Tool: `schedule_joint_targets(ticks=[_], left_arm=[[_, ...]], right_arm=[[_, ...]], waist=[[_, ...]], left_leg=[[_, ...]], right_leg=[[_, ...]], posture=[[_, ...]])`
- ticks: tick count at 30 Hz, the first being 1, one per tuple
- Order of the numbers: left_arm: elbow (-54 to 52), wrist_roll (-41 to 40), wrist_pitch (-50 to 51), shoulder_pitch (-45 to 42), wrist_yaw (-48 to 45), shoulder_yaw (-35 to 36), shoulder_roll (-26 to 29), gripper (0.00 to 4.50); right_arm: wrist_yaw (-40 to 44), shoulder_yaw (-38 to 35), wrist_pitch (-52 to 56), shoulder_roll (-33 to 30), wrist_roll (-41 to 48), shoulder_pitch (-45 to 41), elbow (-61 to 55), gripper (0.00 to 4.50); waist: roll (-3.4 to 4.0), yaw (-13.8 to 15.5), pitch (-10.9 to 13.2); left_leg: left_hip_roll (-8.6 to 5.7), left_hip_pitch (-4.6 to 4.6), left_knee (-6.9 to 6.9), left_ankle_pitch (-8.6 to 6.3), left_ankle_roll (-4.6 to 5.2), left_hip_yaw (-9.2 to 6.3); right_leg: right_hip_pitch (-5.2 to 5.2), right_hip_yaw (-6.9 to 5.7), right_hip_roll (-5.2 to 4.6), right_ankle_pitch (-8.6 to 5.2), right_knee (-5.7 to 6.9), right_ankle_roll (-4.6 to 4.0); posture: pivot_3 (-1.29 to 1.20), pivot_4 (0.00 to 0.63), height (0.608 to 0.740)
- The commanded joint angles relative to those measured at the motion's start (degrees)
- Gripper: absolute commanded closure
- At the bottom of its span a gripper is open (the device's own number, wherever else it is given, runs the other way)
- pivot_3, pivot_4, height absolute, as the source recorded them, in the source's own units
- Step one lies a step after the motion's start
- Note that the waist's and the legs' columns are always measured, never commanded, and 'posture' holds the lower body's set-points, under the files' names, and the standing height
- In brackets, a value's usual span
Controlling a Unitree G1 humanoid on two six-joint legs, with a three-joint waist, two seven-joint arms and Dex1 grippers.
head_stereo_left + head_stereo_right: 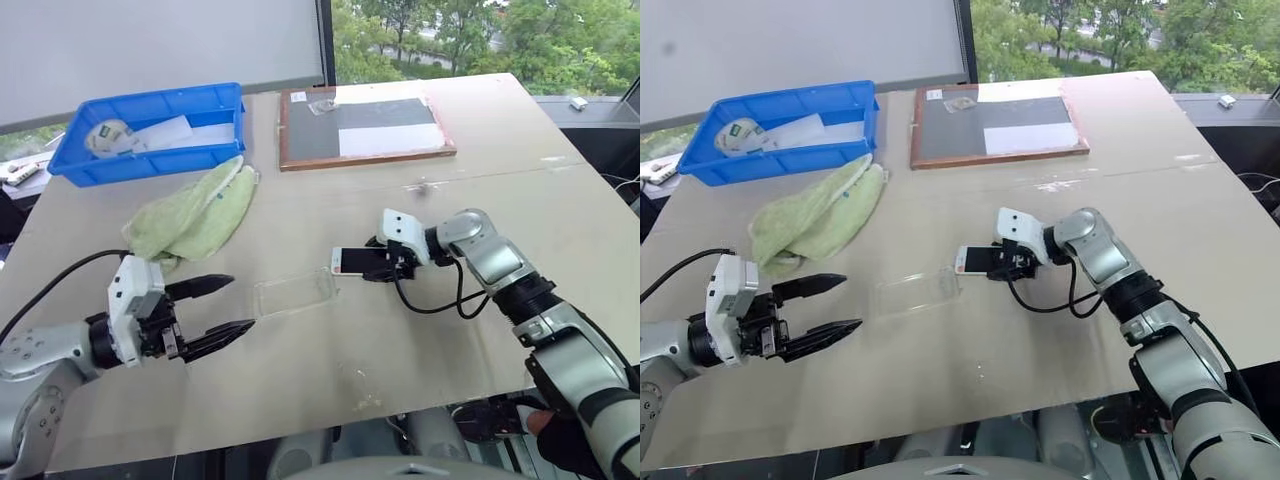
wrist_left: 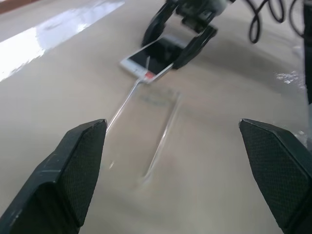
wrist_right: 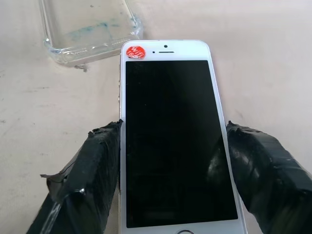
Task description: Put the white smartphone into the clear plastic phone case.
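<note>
White smartphone [image 3: 168,136] beside clear case [image 1: 293,292]

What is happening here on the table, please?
The right gripper holds the white smartphone between its fingers, screen up, with the phone's top end close to the clear plastic phone case. The case lies flat on the table, and the phone is not yet in it. The left gripper is moving, open, near the case, touching nothing.

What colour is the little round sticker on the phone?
Red, with tiny white writing, on the white smartphone's top corner. The right wrist view shows it best.
</note>
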Motion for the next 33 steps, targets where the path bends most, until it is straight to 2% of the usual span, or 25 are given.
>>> schedule_joint_targets(ticks=[1, 5, 6, 7, 8, 9, 12, 17, 21, 25, 26, 27, 28, 33], left_arm=[[4.5, 3.6, -2.6, -0.8, 2.0, -1.3, -0.8, 0.00], [7.3, 5.2, -4.5, -1.3, 0.2, -3.4, -0.6, 0.00], [7.8, 5.9, -5.0, -1.6, -0.1, -4.4, -0.5, 0.00], [8.4, 6.5, -5.4, -1.9, -0.3, -5.3, -0.4, 0.00], [9.1, 7.7, -6.3, -2.3, -0.4, -6.4, -0.3, 0.00], [9.7, 8.8, -7.2, -2.6, -0.6, -7.6, -0.2, 0.00], [10.4, 10.7, -8.2, -4.2, -0.5, -11.3, -0.8, 0.00], [11.8, 11.6, -9.7, -5.4, -0.6, -13.7, -1.5, 0.00], [12.6, 11.4, -10.4, -5.3, -1.3, -13.4, -1.1, 0.00], [11.0, 10.1, -9.5, -5.3, -1.0, -12.6, -1.1, 0.00], [10.3, 9.8, -9.2, -5.0, -0.9, -12.2, -1.2, 0.00], [9.9, 9.5, -8.9, -4.8, -0.8, -12.0, -1.1, 0.00], [9.3, 9.2, -8.7, -4.3, -0.7, -11.6, -1.1, 0.00], [7.2, 8.2, -8.0, -2.4, -0.1, -9.9, -0.9, 0.00]], right_arm=[[1.5, -2.9, 5.5, -2.1, 3.0, 2.5, -5.0, 1.74], [1.9, -7.6, 17.0, -1.7, 11.1, 1.8, -19.0, 1.74], [1.2, -7.5, 19.1, -1.3, 12.0, 1.5, -21.8, 1.86], [0.3, -7.2, 20.5, -0.9, 12.3, 1.4, -23.7, 2.46], [-0.7, -6.4, 21.0, -0.5, 11.9, 1.3, -25.0, 2.67], [-1.6, -5.5, 21.1, -0.2, 11.3, 1.4, -26.0, 3.28], [-4.5, -3.4, 20.9, 0.4, 9.5, 2.0, -27.2, 4.44], [-7.0, -0.9, 16.4, -2.0, 5.0, 2.4, -24.8, 4.44], [-6.1, -2.4, 14.4, -2.3, 6.2, 1.4, -20.4, 3.27], [-6.0, -1.6, 11.8, -1.5, 5.2, 0.8, -14.4, 1.17], [-5.7, -1.4, 11.6, -1.3, 5.2, 0.6, -13.2, 0.95], [-5.6, -1.3, 11.3, -0.9, 5.1, 0.2, -12.0, 0.39], [-6.1, -1.2, 10.9, -0.2, 4.6, -0.6, -9.5, 0.05], [-4.0, 1.7, 8.7, 1.3, 1.6, -2.8, 0.1, 0.05]], waist=[[0.00, 0.3, 0.0], [0.04, 0.5, 0.1], [0.04, 0.3, 0.1], [0.04, 0.1, 0.1], [0.04, 0.0, 0.1], [0.04, -0.1, 0.1], [0.04, -0.2, 0.0], [0.04, 0.0, 0.0], [0.04, -0.1, 0.0], [0.04, -0.1, 0.0], [0.04, -0.1, 0.0], [0.04, -0.2, 0.0], [0.04, -0.2, 0.0], [0.04, -0.6, 0.0]], left_leg=[[0.00, -0.01, 0.00, 0.00, 0.00, -0.02], [0.00, -0.32, 0.00, -0.01, -0.02, -0.06], [0.00, -0.38, -0.02, -0.01, -0.02, -0.04], [0.03, -0.38, -0.04, -0.02, -0.04, -0.01], [0.04, -0.37, -0.06, -0.03, -0.05, -0.01], [0.05, -0.36, -0.11, -0.03, -0.06, 0.00], [0.06, -0.36, -0.13, -0.03, -0.06, 0.01], [0.04, -0.37, -0.12, -0.03, -0.06, 0.01], [0.04, -0.36, -0.12, -0.03, -0.06, 0.02], [0.05, -0.36, -0.12, -0.03, -0.06, 0.02], [0.05, -0.37, -0.12, -0.03, -0.06, 0.02], [0.05, -0.36, -0.12, -0.03, -0.06, 0.02], [0.05, -0.37, -0.12, -0.03, -0.06, 0.01], [0.06, -0.36, -0.13, -0.03, -0.06, 0.05]], right_leg=[[0.00, -0.03, 0.00, 0.00, -0.01, 0.00], [-0.30, 0.00, -0.01, 0.03, -0.06, -0.03], [-0.38, 0.02, -0.02, 0.03, -0.06, -0.03], [-0.43, 0.05, -0.02, 0.03, -0.05, -0.03], [-0.44, 0.05, -0.01, 0.03, -0.06, -0.03], [-0.45, 0.05, -0.01, 0.03, -0.06, -0.03], [-0.46, 0.05, 0.00, 0.02, -0.07, -0.03], [-0.47, 0.04, -0.01, 0.03, -0.07, -0.03], [-0.48, 0.04, -0.01, 0.03, -0.06, -0.02], [-0.48, 0.04, 0.00, 0.03, -0.06, -0.02], [-0.47, 0.04, 0.00, 0.03, -0.06, -0.02], [-0.48, 0.04, 0.00, 0.03, -0.06, -0.02], [-0.48, 0.04, 0.00, 0.03, -0.06, -0.02], [-0.51, 0.09, 0.03, 0.03, -0.05, -0.03]], posture=[[0.00, 0.150, 0.740], [0.00, 0.150, 0.740], [0.00, 0.150, 0.740], [0.00, 0.150, 0.740], [0.00, 0.150, 0.740], [0.00, 0.150, 0.740], [0.00, 0.150, 0.740], [0.00, 0.150, 0.740], [0.00, 0.150, 0.740], [0.00, 0.150, 0.740], [0.00, 0.150, 0.740], [0.00, 0.150, 0.740], [0.00, 0.150, 0.740], [0.00, 0.150, 0.740]])
